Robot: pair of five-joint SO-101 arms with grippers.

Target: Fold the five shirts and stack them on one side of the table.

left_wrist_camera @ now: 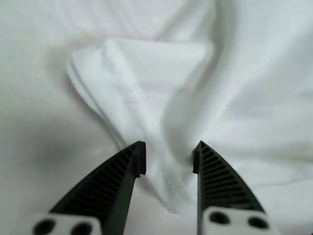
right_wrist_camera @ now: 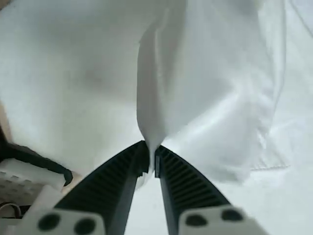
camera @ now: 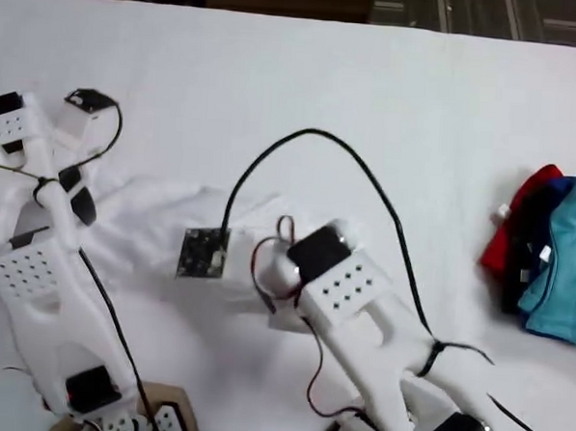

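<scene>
A white shirt lies on the white table, near the middle and a bit to the left side in the high view; it is crumpled and not flat; white on white makes its edges hard to see.

The left arm stands at the left side of the table; its left jaws are open a fair way; the two black tips sit on either side of a thick folded bit of the white shirt; the tips are right by the cloth, but I cannot tell if they touch it; they do not squeeze it.

The right arm is near the middle of the table, just beside the shirt; its right jaws are closed tight on a thin fold of the white shirt; the cloth comes up to a point where the tips pinch it.

A black cable makes a big loop over the table above the right arm.

Four more shirts lie in a pile at the right edge of the table, well apart from the white one; a red shirt, a black shirt, a dark blue shirt and a teal shirt; they touch each other.
</scene>
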